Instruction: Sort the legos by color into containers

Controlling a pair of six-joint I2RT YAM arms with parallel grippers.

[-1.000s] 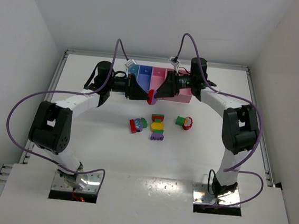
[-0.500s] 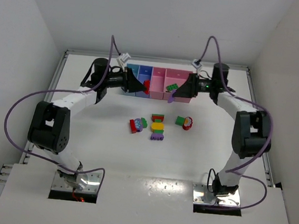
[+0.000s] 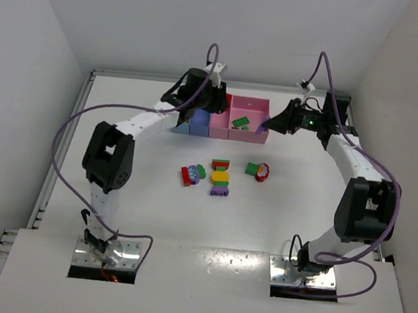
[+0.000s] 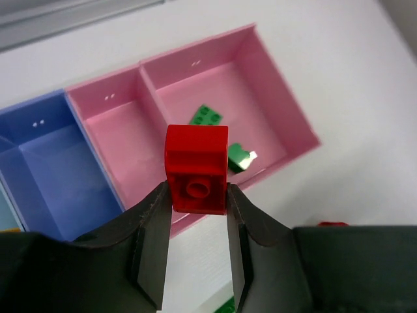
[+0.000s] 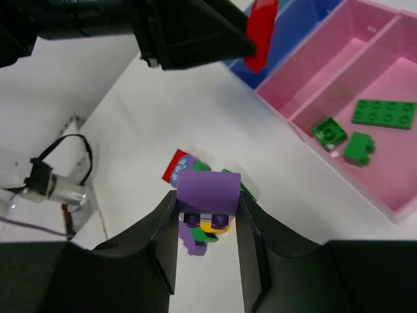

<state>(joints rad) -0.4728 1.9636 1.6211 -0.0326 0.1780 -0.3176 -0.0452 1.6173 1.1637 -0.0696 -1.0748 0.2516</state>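
My left tool point(image 4: 195, 205) clamps a red lego point(image 4: 196, 166) above the pink containers point(image 4: 273, 98), where green legos point(image 4: 208, 117) lie. My right tool point(image 5: 207, 218) grips a purple lego point(image 5: 208, 189) near the right edge of the pink containers.

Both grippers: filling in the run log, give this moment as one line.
left gripper: shut on red brick, over pink bins | right gripper: shut on purple brick | wide pink bin: green bricks
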